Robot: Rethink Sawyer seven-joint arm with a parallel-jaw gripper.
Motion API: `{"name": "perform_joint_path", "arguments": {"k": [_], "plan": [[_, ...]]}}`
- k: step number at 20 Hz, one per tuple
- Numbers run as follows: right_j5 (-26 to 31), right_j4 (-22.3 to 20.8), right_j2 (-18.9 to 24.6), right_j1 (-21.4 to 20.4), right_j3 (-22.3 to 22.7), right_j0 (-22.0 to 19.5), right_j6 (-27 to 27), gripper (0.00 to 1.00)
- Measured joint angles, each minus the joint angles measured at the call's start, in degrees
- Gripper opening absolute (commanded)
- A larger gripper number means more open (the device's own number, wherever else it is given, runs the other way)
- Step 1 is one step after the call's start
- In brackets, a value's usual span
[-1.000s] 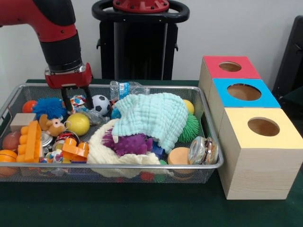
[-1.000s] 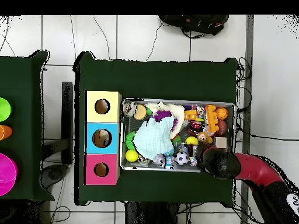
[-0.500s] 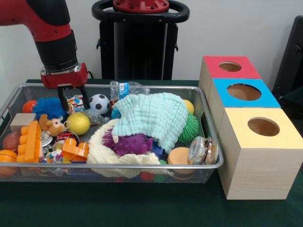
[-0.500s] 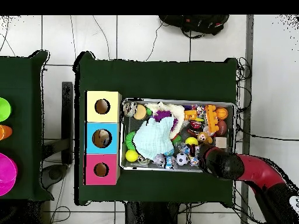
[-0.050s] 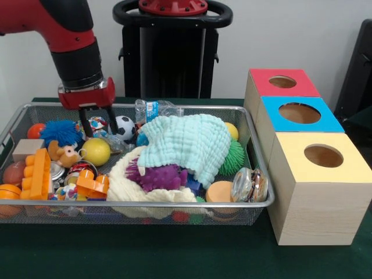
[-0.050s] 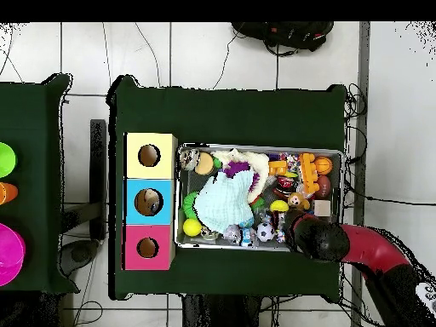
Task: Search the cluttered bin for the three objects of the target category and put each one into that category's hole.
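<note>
Beside claw [image 5: 100, 126], soccer ball [image 5: 124, 128].

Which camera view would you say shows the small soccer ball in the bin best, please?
The front view: the soccer ball shows its black and white panels beside the gripper. Overhead, it is smaller but still recognizable.

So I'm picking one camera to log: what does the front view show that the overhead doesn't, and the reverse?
Only the front view shows the hand open, straddling a small patterned ball beside the soccer ball, and the boxes' wooden sides. Only the overhead shows a second table with bright dishes, the floor cables, and something inside the blue box. Both show the bin, the mint cloth, the yellow ball and three boxes with holes.
</note>
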Motion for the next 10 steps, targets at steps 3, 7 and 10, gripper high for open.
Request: {"name": "perform_joint_path", "arguments": {"k": [3,7,10], "plan": [[-1.6,0.0,-0.2,-0.7,1.3,1.9,0.0,1.0],[-4.2,0.0,-0.6,-2.1,2.8,4.4,0.0,1.0],[-6.2,0.0,-0.9,-3.5,3.9,5.9,0.0,1.0]]}}
